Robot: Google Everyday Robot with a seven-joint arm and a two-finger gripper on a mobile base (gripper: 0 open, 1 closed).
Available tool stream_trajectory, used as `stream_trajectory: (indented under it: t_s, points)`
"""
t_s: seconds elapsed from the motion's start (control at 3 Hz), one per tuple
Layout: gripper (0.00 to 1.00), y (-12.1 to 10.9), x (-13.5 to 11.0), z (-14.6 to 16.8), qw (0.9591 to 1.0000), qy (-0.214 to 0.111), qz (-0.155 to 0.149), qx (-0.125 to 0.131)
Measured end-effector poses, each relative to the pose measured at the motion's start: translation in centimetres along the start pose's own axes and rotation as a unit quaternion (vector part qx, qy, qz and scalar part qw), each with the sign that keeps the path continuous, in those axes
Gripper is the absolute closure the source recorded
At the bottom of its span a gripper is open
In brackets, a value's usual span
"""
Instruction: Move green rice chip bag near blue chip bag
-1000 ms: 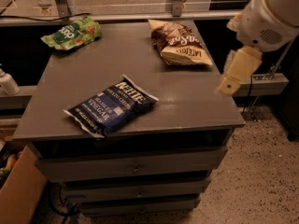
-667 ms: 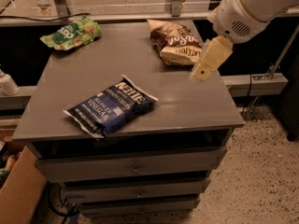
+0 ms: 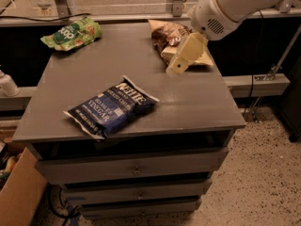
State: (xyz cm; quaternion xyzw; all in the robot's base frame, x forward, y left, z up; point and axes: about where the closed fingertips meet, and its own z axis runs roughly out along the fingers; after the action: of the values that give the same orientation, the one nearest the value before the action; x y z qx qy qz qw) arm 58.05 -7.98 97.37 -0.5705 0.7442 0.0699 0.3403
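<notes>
Up at 1 o'clock over the desk (image 3: 197,102), your gripper (image 3: 180,62) hangs right in front of the brown-and-cream bag (image 3: 162,32), nowhere near the target yet. Can't tell from this angle if it's spread or closed, but it's carrying nothing afaict. The green rice chip bag (image 3: 71,33) sits way off at the 11 o'clock corner, crinkled, close to the back edge. The blue chip bag (image 3: 112,108) lies at 7 o'clock by the front edge, well apart from the green one.

Imo the step in hand is the reach. Swing across toward 11 o'clock w/ enough height to clear the brown bag, then come down from above on the puffy middle of the green bag, not a thin edge, b/c crinkly foil prob slips. Lift before you travel, don't drag. Drop spot: the bare gray patch at 12 o'clock of the blue bag.

Desk top looks smooth, drawers below. Room-wise: cardboard box (image 3: 19,192) at 8 o'clock, speckled floor (image 3: 268,173), white bottle (image 3: 5,81) at 9 o'clock, rail (image 3: 117,18) behind.
</notes>
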Motion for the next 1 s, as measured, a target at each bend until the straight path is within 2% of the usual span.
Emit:
stream_trajectory:
  t_s: [0.33,0.67,1.0]
  points:
    - [0.0,-0.5,-1.0,2.0,0.9995,-0.026,-0.019,-0.003]
    - [0.0,-2.1,-3.2,6.3,0.9969,-0.069,-0.038,-0.004]
    - [0.0,-4.1,-5.4,11.4,0.9932,-0.11,-0.04,0.003]
